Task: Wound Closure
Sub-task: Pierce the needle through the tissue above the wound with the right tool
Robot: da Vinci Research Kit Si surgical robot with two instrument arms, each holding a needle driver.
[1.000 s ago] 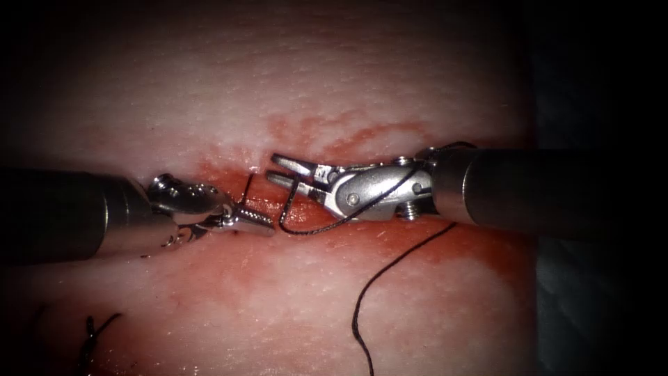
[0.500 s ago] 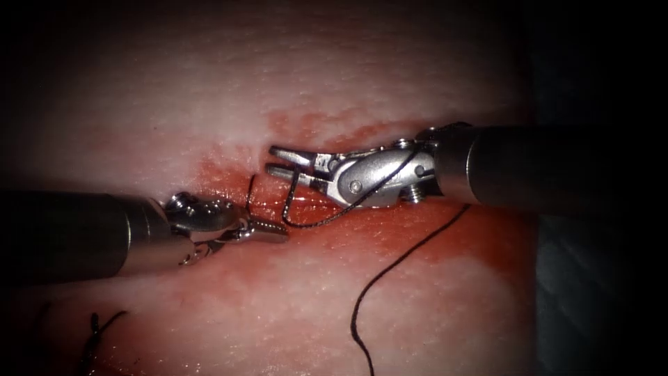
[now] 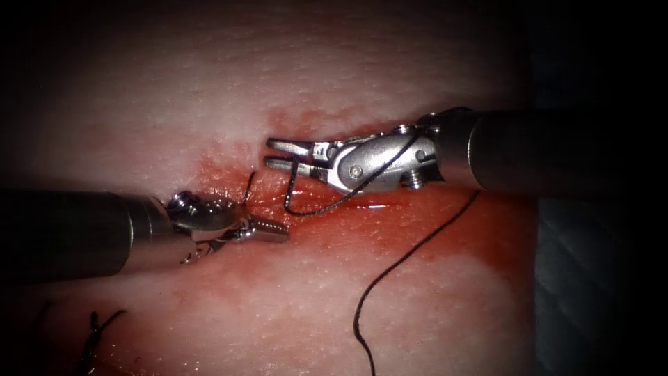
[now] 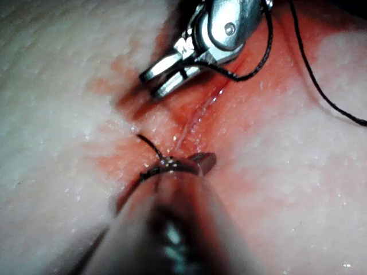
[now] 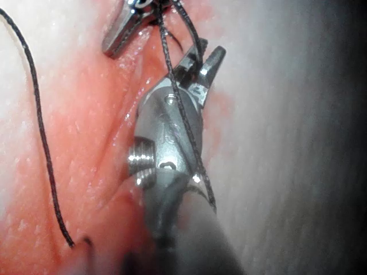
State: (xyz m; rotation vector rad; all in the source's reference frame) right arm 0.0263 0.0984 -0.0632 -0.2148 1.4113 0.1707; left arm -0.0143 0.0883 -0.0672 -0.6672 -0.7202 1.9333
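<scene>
My right tool (image 3: 267, 154) lies over the cut (image 3: 376, 205) with its tips slightly apart. The black thread (image 3: 313, 210) is looped over its lower jaw. From there the thread hangs in a loop, then climbs across the tool's body (image 5: 180, 109). My left tool (image 3: 282, 232) is open and rests low on the red-stained tissue (image 3: 417, 306), left of that loop. A short dark thread end (image 3: 248, 186) rises from the tissue and reaches the left jaws (image 4: 200, 162). I cannot tell if they pinch it. No needle is in sight.
A long strand of thread (image 3: 396, 264) runs from under the right shaft down across the tissue. Dark thread ends (image 3: 94, 327) sit at the lower left. Red fluid (image 3: 229, 174) stains the tissue along the cut.
The right tool has risen toward the top of the picture, lifting its thread loop. The left tool shifted right and down, then stayed put.
</scene>
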